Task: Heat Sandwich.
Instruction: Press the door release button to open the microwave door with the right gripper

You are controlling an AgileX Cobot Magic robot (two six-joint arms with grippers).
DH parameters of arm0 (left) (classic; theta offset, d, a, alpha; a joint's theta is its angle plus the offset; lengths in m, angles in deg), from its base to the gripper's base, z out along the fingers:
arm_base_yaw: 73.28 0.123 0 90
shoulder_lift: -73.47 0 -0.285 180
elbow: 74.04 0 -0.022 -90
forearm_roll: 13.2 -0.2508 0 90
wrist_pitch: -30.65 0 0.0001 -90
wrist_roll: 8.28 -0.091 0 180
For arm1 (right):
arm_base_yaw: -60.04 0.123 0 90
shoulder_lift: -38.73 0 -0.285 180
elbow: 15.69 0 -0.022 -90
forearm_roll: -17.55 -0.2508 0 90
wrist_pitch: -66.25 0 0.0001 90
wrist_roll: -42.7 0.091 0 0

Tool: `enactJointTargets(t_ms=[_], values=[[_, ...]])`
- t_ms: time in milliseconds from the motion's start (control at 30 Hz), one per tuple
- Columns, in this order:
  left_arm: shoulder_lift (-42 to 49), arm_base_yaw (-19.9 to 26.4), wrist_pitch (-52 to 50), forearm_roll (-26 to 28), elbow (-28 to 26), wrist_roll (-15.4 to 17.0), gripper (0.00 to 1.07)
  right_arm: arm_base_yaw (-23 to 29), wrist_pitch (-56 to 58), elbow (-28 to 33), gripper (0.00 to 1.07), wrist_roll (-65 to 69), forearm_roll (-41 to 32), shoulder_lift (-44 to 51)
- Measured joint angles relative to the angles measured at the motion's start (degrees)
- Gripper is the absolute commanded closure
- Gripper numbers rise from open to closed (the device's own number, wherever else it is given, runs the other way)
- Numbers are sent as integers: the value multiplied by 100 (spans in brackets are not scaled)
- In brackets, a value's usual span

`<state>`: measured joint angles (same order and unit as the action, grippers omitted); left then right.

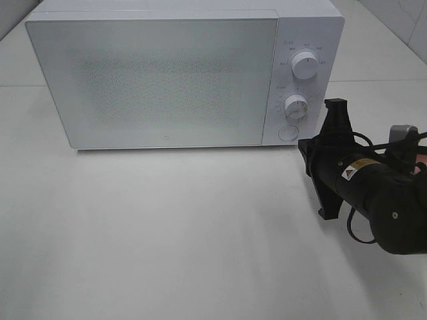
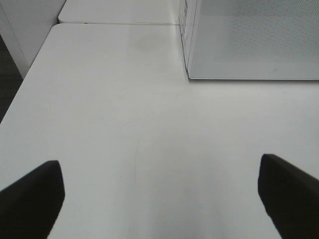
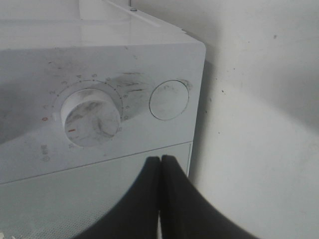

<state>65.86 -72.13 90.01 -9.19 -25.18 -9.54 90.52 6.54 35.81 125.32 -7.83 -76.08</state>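
Microwave (image 1: 167, 73), door shut, on white surface (image 1: 167, 233) — sandwich unseen, possibly inside; left jaws wide apart, empty; right jaws pressed together near round button (image 3: 169, 99) — risk: a skewed push strikes the lower dial (image 3: 91, 117) or shoves the microwave.

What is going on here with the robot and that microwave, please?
The microwave has its door closed, and no sandwich shows in any view. The right gripper, jaws shut, points at the control panel close to the round button below the lower dial, not visibly touching it. The left gripper hangs open over the bare table by the microwave's front, holding nothing.
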Motion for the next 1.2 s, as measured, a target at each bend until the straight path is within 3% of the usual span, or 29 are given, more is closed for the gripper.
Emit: enactJointTargets(t_ms=[700, 1200], values=[[0, 0, 0, 0, 0, 0, 5, -561, 659, -1369, 107, 29, 258, -1031], [0, 0, 0, 0, 0, 0, 5, -607, 659, -1816, 107, -29, 189, -1438]])
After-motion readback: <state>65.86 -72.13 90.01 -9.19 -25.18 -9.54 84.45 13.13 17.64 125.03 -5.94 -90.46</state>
